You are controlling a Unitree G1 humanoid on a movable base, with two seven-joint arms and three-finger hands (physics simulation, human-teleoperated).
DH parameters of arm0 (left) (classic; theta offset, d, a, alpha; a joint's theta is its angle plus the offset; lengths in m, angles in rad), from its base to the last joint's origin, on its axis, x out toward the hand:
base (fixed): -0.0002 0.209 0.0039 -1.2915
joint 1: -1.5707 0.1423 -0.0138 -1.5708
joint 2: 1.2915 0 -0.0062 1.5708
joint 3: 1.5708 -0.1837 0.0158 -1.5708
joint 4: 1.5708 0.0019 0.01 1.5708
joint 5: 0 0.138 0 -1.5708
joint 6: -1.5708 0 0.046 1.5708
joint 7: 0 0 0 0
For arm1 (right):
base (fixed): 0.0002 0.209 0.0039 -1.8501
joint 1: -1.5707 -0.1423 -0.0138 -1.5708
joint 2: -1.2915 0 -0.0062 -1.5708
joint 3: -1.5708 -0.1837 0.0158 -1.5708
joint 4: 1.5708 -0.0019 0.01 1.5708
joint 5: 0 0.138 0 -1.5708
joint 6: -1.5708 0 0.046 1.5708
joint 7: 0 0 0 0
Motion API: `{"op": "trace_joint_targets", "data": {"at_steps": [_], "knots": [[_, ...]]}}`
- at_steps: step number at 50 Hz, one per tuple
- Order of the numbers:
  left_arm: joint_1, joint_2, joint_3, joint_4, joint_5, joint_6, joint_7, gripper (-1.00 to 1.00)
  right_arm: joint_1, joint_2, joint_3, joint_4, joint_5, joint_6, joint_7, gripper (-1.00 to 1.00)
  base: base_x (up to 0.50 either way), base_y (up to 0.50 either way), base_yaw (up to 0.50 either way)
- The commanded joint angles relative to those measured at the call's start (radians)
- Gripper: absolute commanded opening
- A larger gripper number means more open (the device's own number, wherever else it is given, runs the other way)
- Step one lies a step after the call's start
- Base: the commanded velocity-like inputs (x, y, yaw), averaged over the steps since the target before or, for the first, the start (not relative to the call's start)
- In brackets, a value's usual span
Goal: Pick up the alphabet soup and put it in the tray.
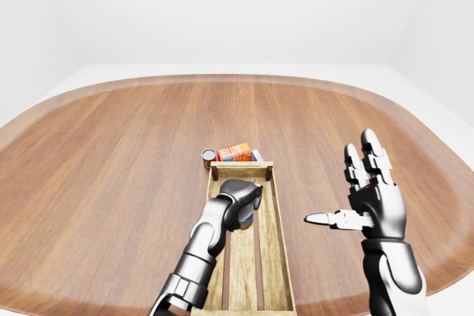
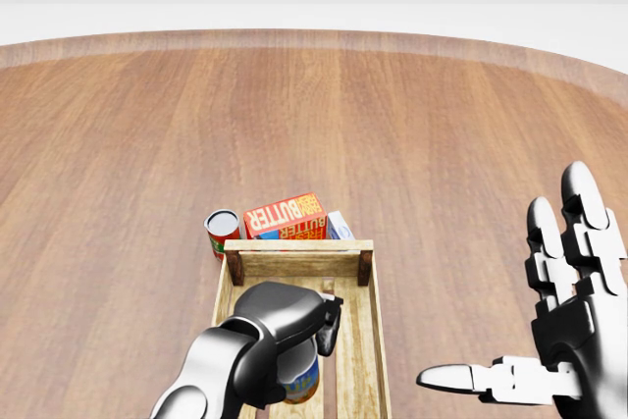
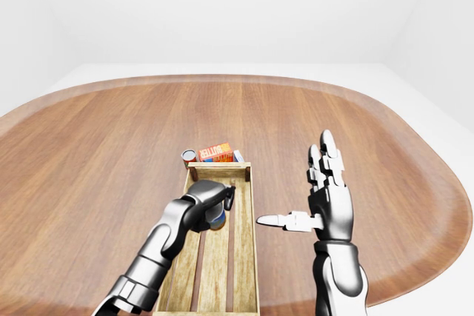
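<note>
left hand wraps the alphabet soup inside the tray, ready to set down; right hand splayed empty beside the tray

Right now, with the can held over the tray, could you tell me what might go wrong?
The left hand hides most of the alphabet soup, so whether it rests on the slats is unclear; released high, it could tip or roll. Lifting out, the fingers might clip the wooden tray wall.

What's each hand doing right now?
Left hand: closed on the alphabet soup can, over the tray.
Right hand: open, empty.
</note>
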Motion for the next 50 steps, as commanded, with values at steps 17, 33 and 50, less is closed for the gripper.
{"op": "trace_joint_targets", "data": {"at_steps": [17, 33, 50], "knots": [[-0.063, -0.01, 0.013, 0.158, -0.023, -0.006, 0.096, -1.0, -0.001, -0.001, -0.006, 0.001, 0.003, 0.0, 0.001, 1.0, 0.0, 0.0, 0.0], [-0.085, -0.01, 0.02, 0.187, -0.023, 0.016, 0.116, 1.0, 0.001, 0.0, -0.003, 0.0, 0.0, 0.0, 0.003, 1.0, 0.0, 0.0, 0.0], [-0.003, 0.001, 0.012, -0.07, -0.054, 0.022, -0.036, 1.0, -0.009, -0.003, 0.003, 0.013, -0.005, 0.0, -0.002, 1.0, 0.0, 0.0, 0.0]]}}
